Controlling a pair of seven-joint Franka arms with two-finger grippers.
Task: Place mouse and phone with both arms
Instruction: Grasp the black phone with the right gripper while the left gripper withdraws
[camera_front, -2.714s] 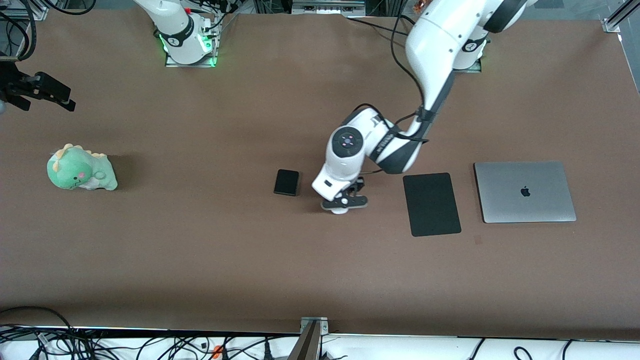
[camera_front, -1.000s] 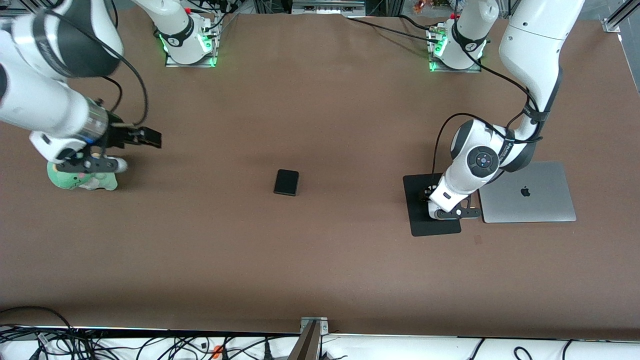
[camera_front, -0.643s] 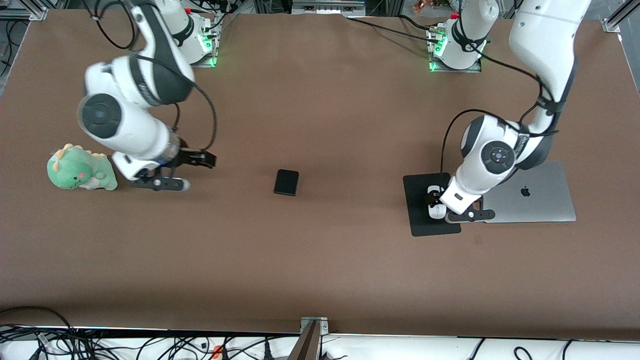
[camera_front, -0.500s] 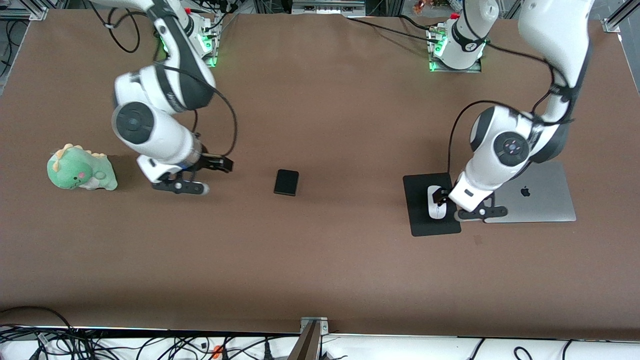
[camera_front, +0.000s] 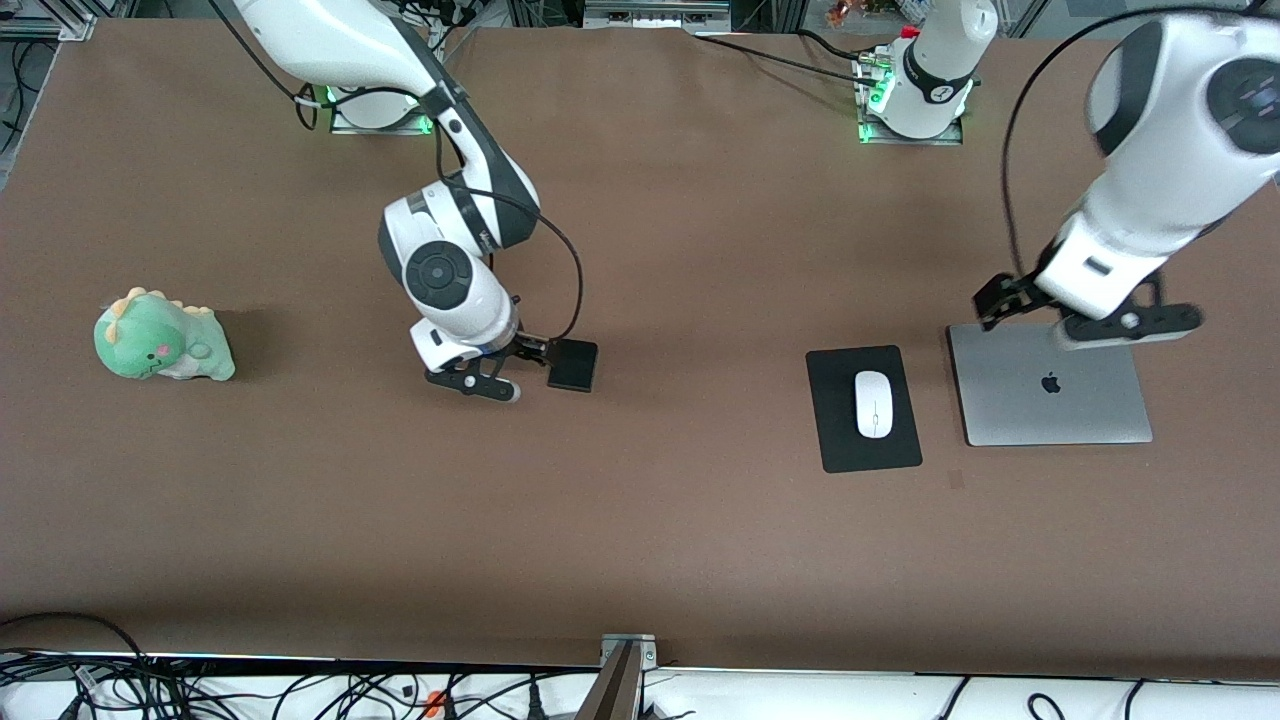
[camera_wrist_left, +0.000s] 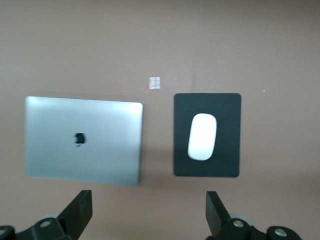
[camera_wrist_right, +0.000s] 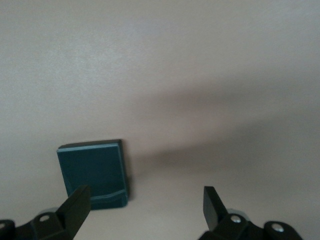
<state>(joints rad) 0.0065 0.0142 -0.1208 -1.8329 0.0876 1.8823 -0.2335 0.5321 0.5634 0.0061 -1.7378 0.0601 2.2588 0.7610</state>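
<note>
The white mouse (camera_front: 873, 404) lies on the black mouse pad (camera_front: 835, 435), free of any gripper. My left gripper (camera_front: 1010, 300) is open and empty, raised over the laptop's edge nearest the pad. The left wrist view shows the mouse (camera_wrist_left: 202, 136) and the pad (camera_wrist_left: 182, 160) below its spread fingers (camera_wrist_left: 80, 212). The black phone (camera_front: 574, 365) lies flat mid-table. My right gripper (camera_front: 535, 350) is open and low, right beside the phone toward the right arm's end. In the right wrist view the phone (camera_wrist_right: 92, 172) lies by one finger (camera_wrist_right: 77, 205), not between the jaws.
A closed silver laptop (camera_front: 1050, 385) lies beside the pad toward the left arm's end, also in the left wrist view (camera_wrist_left: 82, 145). A green plush dinosaur (camera_front: 160, 348) sits toward the right arm's end. A small pale mark (camera_wrist_left: 155, 82) is on the brown table.
My left gripper carried the mouse to the pad, let it go and rose toward the laptop. My right arm swept from the plush dinosaur across to the phone.
</note>
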